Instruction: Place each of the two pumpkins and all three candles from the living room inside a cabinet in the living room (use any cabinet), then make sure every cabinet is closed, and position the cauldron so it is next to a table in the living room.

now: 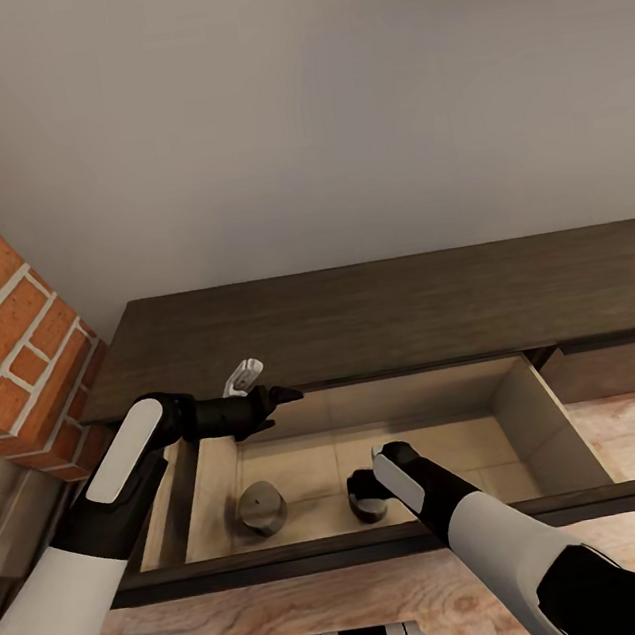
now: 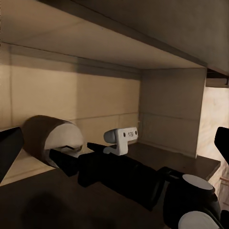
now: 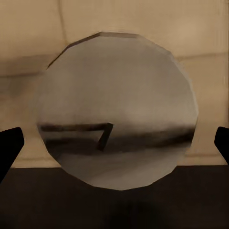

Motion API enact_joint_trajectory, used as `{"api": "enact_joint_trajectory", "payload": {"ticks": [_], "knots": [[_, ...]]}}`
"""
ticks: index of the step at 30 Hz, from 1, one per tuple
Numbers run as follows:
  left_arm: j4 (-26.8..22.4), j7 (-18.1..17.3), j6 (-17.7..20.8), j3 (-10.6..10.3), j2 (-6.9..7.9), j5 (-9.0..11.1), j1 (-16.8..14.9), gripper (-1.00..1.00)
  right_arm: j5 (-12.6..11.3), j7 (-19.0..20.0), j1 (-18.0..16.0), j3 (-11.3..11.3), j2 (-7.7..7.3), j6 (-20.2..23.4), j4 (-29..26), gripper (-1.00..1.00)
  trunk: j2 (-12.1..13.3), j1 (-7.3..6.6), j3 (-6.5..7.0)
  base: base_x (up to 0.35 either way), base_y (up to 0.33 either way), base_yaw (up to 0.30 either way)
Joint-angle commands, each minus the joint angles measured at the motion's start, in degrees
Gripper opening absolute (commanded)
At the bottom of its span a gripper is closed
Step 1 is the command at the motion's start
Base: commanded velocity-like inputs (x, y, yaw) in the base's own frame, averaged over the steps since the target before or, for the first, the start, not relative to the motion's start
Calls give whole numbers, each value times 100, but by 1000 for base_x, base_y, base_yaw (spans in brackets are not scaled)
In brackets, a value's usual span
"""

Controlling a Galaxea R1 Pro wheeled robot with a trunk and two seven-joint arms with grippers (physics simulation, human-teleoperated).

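Head view: right tool [image 1: 366, 497] spread wide over a candle [image 1: 261, 508] in the open cabinet [image 1: 398, 316] drawer; left tool [image 1: 278, 397] open.

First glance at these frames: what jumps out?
The open drawer of the low dark cabinet, pulled toward the robot, with a grey candle lying on its pale floor at the left. The right hand reaches down into the drawer with a second candle between its spread fingers, which show no contact. The left hand hovers at the drawer's back left corner, beside the brick pillar.
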Motion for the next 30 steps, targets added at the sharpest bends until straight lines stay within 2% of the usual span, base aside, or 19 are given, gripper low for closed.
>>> {"api": "enact_joint_trajectory", "payload": {"ticks": [1,4,5,7,9,11,12,13,14,18,21,23,25,26,27,28,30], "knots": [[-4,0,0,0,7,4,3,100,11,61,-2,-8,-27,3,-156,100,0,0,0,0,0,0],[-4,6,0,0,14,-10,2,100,13,303,-4,-28,-57,56,-688,100,0,0,0,0,0,0],[-3,8,0,0,19,-18,1,100,-1,443,-4,-35,-82,151,-1096,100,0,0,0,0,0,0],[-6,8,0,0,22,-22,0,100,-11,495,-2,-41,-142,295,-1319,100,0,0,0,0,0,0],[-5,8,0,0,30,-27,2,100,-21,579,-2,-90,-330,698,-1564,100,0,0,0,0,0,0],[-6,8,0,0,32,-29,5,100,-79,741,1,-278,-523,1022,-1789,100,0,0,0,0,0,0],[-2,10,0,0,33,-32,7,100,-306,1018,10,-601,-854,1422,-2079,100,0,0,0,0,0,0],[-3,11,0,0,33,-33,7,100,-354,1063,12,-639,-916,1486,-2125,100,0,0,0,0,0,0],[-1,11,0,-1,33,-33,8,100,-483,1160,16,-715,-1064,1617,-2225,100,0,0,0,0,0,0],[0,16,0,0,33,-41,9,100,-681,1251,14,-792,-1295,1753,-2321,100,0,0,0,0,0,0],[1,19,-4,-4,33,-42,9,100,-711,1267,14,-844,-1410,1919,-2343,100,0,0,0,0,0,0],[1,23,-7,-7,33,-43,9,100,-717,1269,14,-993,-1501,2106,-2355,100,0,0,0,0,0,0],[1,24,-8,-8,33,-45,9,100,-735,1270,14,-1297,-1698,2238,-2521,100,0,0,0,0,0,0],[1,25,-8,-8,30,-46,9,100,-739,1270,14,-1329,-1739,2249,-2566,100,0,0,0,0,0,0],[1,25,-9,-9,28,-45,9,100,-744,1273,14,-1376,-1841,2265,-2652,100,0,0,0,0,0,0],[1,25,-9,-7,29,-41,9,100,-764,1275,14,-1406,-1960,2276,-2729,100,0,0,0,0,0,0],[-2,30,-7,10,46,-25,9,100,-993,1276,14,-1440,-2276,2288,-2899,100,0,0,0,0,0,0]]}}
